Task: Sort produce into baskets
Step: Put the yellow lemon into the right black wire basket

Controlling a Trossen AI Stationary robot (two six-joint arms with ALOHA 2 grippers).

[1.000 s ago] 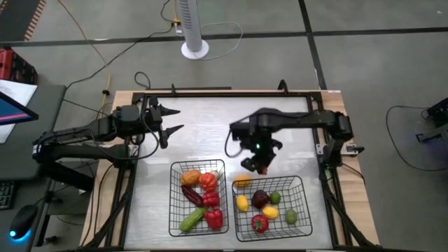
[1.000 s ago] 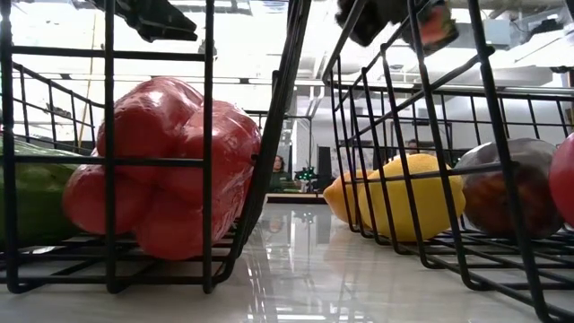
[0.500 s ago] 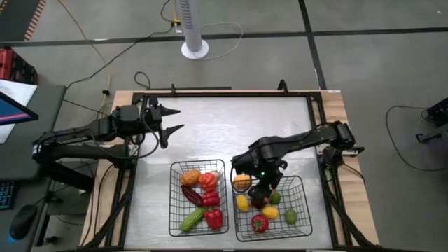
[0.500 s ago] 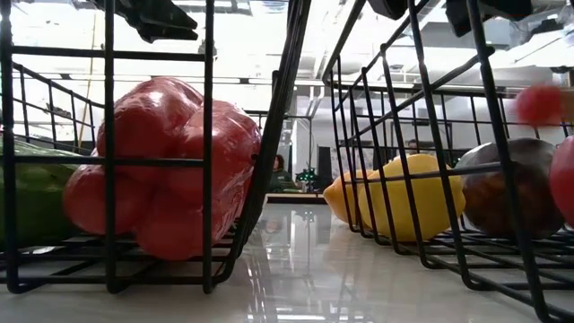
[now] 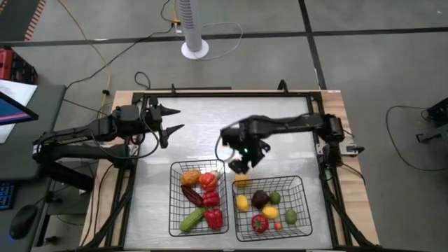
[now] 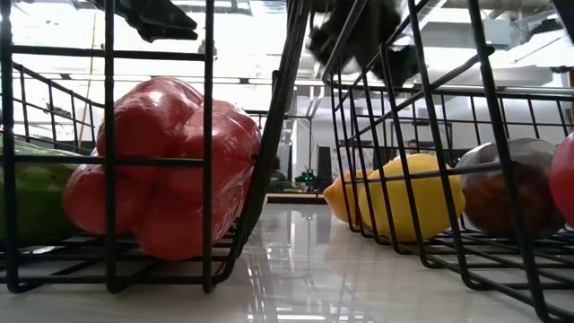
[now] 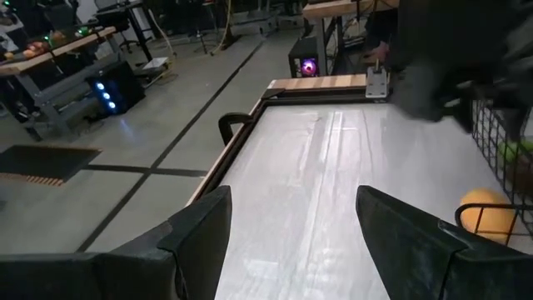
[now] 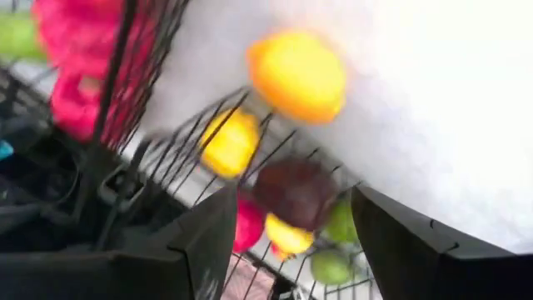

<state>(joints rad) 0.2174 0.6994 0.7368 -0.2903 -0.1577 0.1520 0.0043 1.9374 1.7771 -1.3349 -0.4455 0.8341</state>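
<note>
Two black wire baskets stand side by side at the table's near edge. The left basket (image 5: 173, 203) holds red peppers (image 6: 170, 166), a green cucumber (image 5: 191, 220) and other produce. The right basket (image 5: 306, 203) holds lemons (image 6: 408, 197), limes (image 5: 290, 218), a dark purple piece (image 8: 296, 192), a red pepper (image 5: 260, 223) and a small red tomato (image 5: 278, 225). An orange (image 8: 296, 75) lies at that basket's far left corner; whether inside or just outside, I cannot tell. My right gripper (image 5: 239, 159) hovers open and empty above that corner. My left gripper (image 5: 171, 120) waits open at the far left.
Bare white tabletop (image 7: 333, 183) stretches between the baskets and the far edge. A dark raised frame (image 5: 224, 93) borders the table. A white fan stand (image 5: 194, 49) and cables lie on the floor beyond the table.
My right gripper carried a small red tomato toward the near edge over the right basket and opened. The tomato fell into the basket and now lies near its front. The gripper then drew back toward the far edge and a little left, to the basket's far left corner.
</note>
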